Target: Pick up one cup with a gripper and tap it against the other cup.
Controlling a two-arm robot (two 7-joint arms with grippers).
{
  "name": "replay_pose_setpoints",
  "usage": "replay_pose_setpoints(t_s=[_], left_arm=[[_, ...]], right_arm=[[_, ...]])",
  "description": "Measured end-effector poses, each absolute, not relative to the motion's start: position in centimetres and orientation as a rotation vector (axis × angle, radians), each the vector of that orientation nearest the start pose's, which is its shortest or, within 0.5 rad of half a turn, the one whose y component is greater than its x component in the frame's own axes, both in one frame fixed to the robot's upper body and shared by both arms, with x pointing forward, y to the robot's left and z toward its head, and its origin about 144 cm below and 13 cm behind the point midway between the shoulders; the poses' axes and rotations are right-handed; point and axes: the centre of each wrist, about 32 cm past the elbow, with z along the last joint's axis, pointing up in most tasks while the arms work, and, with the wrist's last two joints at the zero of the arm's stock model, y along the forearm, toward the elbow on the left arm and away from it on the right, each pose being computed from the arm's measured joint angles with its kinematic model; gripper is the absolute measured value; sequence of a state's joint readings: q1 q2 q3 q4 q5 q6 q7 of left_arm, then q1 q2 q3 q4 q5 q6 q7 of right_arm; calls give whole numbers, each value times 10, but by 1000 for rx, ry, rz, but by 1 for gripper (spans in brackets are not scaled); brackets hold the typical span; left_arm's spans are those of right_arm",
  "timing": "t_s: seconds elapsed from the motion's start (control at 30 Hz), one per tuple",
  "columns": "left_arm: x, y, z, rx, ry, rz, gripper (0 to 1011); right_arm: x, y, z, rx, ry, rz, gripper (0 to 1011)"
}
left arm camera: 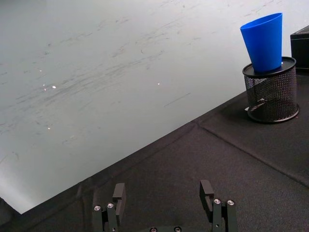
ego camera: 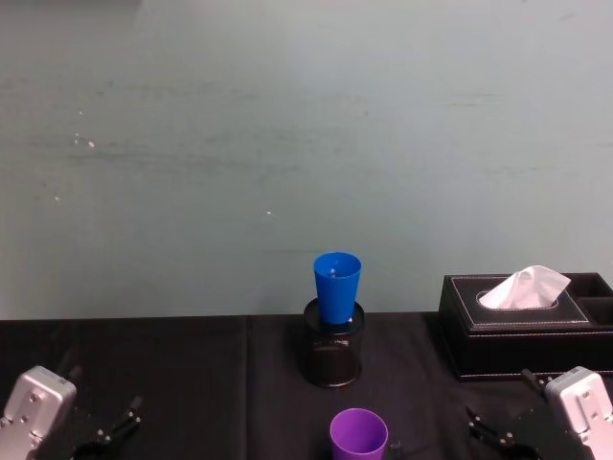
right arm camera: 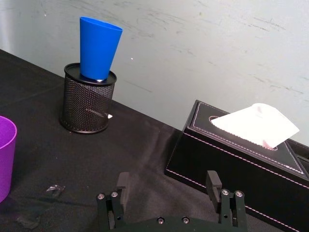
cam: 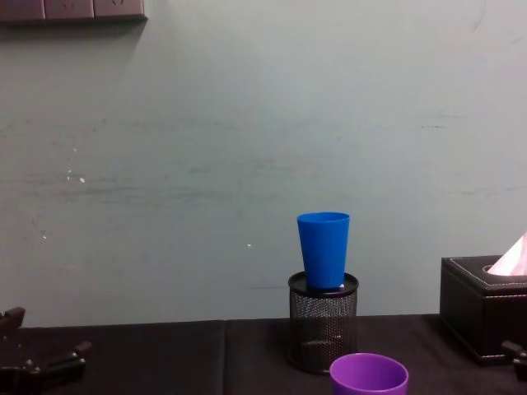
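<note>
The purple cup stands upright on the black tablecloth at the near centre, also seen as the purple cup and at the edge as the purple cup. The blue cup sits upright on the flat top of an upside-down black wire-mesh pen holder behind it. My left gripper rests low at the near left, open and empty, its fingers spread over bare cloth. My right gripper sits at the near right, open and empty, to the right of the purple cup and apart from it.
A black tissue box with a white tissue sticking up stands at the right, just beyond my right gripper. A pale wall closes the back of the table. Bare cloth lies between the left gripper and the pen holder.
</note>
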State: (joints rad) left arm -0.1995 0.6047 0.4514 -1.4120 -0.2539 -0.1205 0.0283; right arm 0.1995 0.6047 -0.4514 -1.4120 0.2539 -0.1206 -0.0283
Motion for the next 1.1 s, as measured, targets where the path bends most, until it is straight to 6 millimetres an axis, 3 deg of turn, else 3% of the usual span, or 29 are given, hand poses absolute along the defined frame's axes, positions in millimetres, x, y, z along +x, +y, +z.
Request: replay_pose_setpoints(t_s=[1.1], left_arm=[[489,310,1140,304,-285,1248,1000]], right_arm=[[489,-310,1140,-305,-285,-1248,1003]])
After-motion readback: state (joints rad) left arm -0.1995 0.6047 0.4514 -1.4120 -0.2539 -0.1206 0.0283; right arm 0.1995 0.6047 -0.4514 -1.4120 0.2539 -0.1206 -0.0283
